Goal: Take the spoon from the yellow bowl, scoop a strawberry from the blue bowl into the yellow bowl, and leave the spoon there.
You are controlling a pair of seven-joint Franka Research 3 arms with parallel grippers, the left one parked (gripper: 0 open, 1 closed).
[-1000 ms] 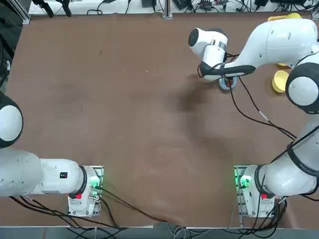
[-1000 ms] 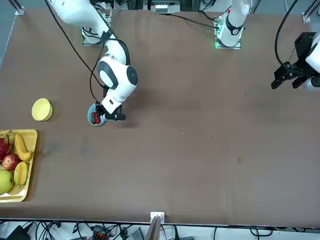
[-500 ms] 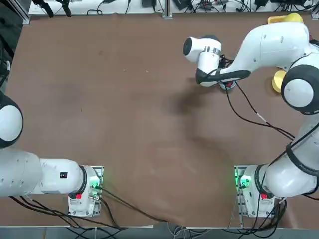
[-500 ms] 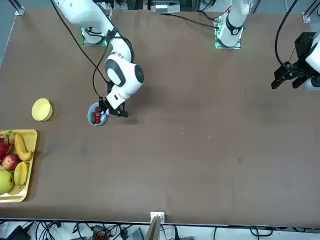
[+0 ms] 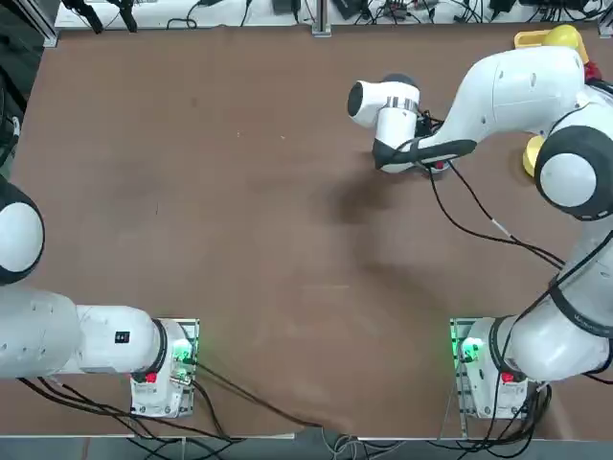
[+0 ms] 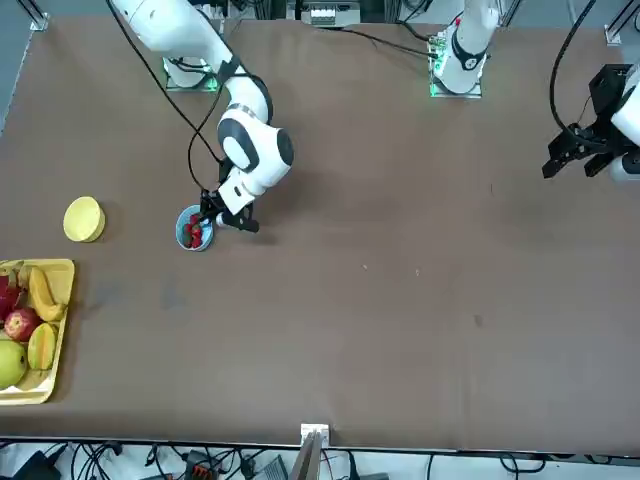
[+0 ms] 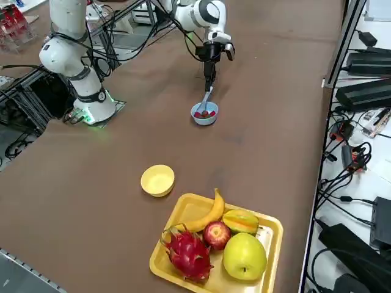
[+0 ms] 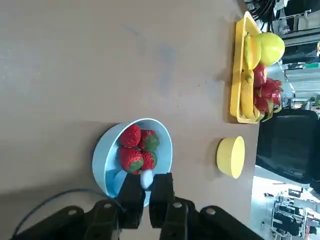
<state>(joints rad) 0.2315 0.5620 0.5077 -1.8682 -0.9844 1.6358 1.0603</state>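
The right arm reaches far from its base across the bench, with the elbow raised and the forearm bent back toward the middle. Its wrist is turned so that the right end effector [image 8: 146, 195] points down at a slant. The two fingers [image 8: 131, 196] stand close together, pinched on a thin handle, with only a narrow gap between them. In the side view the right end effector [image 7: 209, 65] hangs low, a little above the bench surface.
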